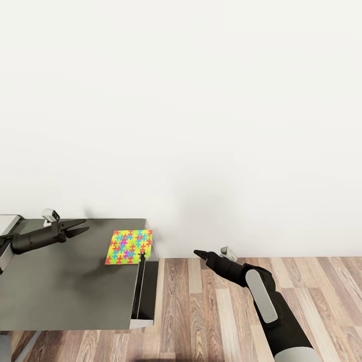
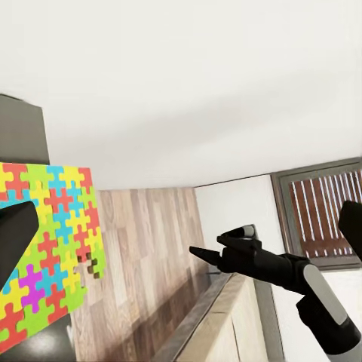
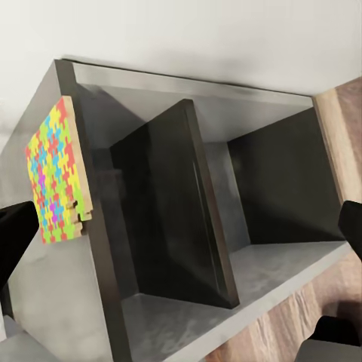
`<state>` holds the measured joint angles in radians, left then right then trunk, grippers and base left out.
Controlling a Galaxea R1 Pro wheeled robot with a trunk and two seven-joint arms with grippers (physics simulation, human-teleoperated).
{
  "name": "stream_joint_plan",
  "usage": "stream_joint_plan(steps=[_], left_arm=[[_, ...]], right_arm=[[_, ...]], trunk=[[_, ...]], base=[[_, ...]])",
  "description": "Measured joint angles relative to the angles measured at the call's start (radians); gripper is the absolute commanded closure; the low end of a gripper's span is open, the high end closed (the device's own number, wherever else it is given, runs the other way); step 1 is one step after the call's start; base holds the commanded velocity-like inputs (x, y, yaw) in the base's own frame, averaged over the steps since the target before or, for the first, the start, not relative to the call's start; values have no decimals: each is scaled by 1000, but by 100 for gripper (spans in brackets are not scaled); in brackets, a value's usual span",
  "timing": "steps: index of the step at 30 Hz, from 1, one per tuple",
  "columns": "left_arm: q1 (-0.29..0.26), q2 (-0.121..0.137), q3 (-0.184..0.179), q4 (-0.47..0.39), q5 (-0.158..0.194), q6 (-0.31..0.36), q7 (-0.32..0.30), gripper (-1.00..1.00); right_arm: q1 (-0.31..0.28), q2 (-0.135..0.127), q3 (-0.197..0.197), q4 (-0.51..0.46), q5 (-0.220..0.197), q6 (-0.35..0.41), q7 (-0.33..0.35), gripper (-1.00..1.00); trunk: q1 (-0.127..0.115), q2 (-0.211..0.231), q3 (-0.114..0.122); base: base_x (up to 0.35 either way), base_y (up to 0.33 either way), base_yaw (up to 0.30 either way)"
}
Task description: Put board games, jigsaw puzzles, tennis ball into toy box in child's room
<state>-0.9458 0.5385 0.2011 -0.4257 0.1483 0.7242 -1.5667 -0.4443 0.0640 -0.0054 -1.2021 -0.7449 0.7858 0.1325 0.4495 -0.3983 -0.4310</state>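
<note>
One jigsaw puzzle [image 1: 129, 246], a thin square printed in yellow, pink, blue and green pieces, lies flat at the far right corner of the table's dark grey shelf section [image 1: 60, 286]. My left gripper [image 1: 86, 224] hovers open and empty above the shelf top, a little to the left of the puzzle. The left wrist view shows the puzzle [image 2: 45, 256] close by. My right gripper [image 1: 199, 253] hangs open and empty over the wood floor to the right of the shelf. The right wrist view shows the puzzle [image 3: 54, 177] on the shelf's top edge.
The shelf unit [image 3: 188, 226] has open dark compartments split by a divider on its right side. A plain white wall [image 1: 201, 125] runs just behind it. Wood-plank floor [image 1: 201, 311] spreads to the right. A pale desk end [image 1: 7, 221] shows at the far left.
</note>
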Motion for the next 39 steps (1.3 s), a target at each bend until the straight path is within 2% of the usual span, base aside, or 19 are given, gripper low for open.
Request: stream_joint_plan(steps=[39], left_arm=[[0, 0, 1, -1, 0, 0, 0, -100]], right_arm=[[0, 1, 1, -1, 3, -2, 0, -100]], trunk=[[0, 0, 0]], base=[[0, 15, 0]])
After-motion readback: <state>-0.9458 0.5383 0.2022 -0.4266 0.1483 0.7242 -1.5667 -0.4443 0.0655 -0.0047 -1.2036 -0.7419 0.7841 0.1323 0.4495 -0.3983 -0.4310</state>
